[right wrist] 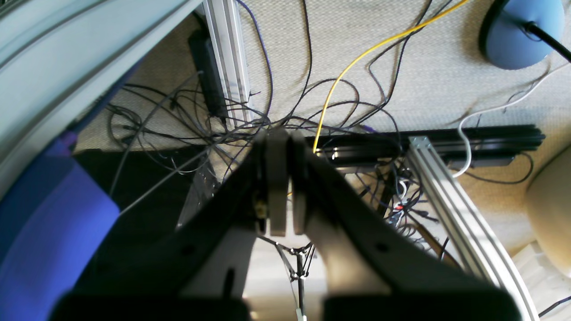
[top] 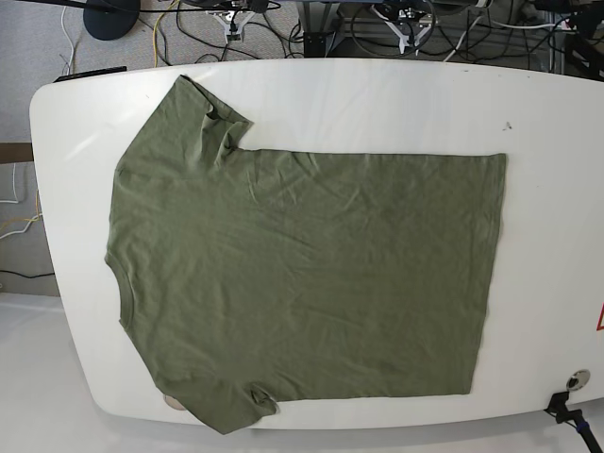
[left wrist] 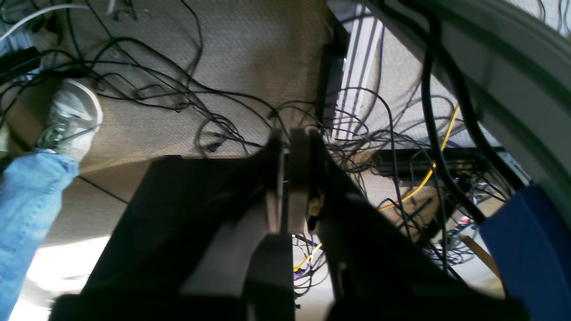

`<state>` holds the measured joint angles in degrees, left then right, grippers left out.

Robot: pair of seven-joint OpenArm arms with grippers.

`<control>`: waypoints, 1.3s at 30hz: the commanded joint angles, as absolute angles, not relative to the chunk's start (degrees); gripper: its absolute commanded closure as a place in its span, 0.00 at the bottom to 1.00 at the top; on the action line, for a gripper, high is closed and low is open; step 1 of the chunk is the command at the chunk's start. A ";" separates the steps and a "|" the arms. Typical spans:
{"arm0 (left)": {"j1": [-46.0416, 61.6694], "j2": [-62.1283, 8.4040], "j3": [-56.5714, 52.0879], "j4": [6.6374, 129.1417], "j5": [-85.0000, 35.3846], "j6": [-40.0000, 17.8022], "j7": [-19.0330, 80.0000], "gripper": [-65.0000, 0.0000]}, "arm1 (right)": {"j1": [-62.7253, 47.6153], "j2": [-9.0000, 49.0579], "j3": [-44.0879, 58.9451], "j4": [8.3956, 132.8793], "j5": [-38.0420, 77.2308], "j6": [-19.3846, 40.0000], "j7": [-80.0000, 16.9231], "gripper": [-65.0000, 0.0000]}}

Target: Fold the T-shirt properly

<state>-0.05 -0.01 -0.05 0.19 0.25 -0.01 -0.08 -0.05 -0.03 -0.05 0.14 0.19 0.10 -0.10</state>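
Left wrist: left gripper (left wrist: 289,178) pressed together, holding nothing, hanging over carpet (left wrist: 250,53) strewn with cables (left wrist: 178,93); one white shoe (left wrist: 71,118), one jeans leg (left wrist: 26,209).

Right wrist: right gripper (right wrist: 285,183) likewise pressed together and empty; one yellow cable (right wrist: 357,58), one blue lamp base (right wrist: 522,31).

Base: one T-shirt (top: 302,274) spread flat on one white table (top: 547,142), neckline at left, both sleeves out.

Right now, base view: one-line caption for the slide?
Olive-green T-shirt spread flat and unfolded on the white table, neckline toward the view's left, hem toward its right.
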 commanded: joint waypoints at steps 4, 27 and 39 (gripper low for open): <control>0.53 0.00 -0.61 0.92 -0.42 0.06 -0.01 1.00 | -0.97 -0.10 -0.15 0.57 0.53 0.95 0.63 0.99; 2.07 -0.22 -1.01 2.77 -0.31 -0.13 -2.07 0.98 | -1.98 -0.48 -0.13 5.49 0.75 1.19 1.01 0.99; 8.57 -0.40 -1.01 11.65 -0.31 -0.13 -1.98 0.63 | -10.33 -0.31 -0.13 17.63 0.75 1.01 1.01 0.97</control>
<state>8.05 -0.21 -1.02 11.44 -0.43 -0.01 -1.87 -10.07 -0.47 -0.10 15.59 0.43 1.19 0.73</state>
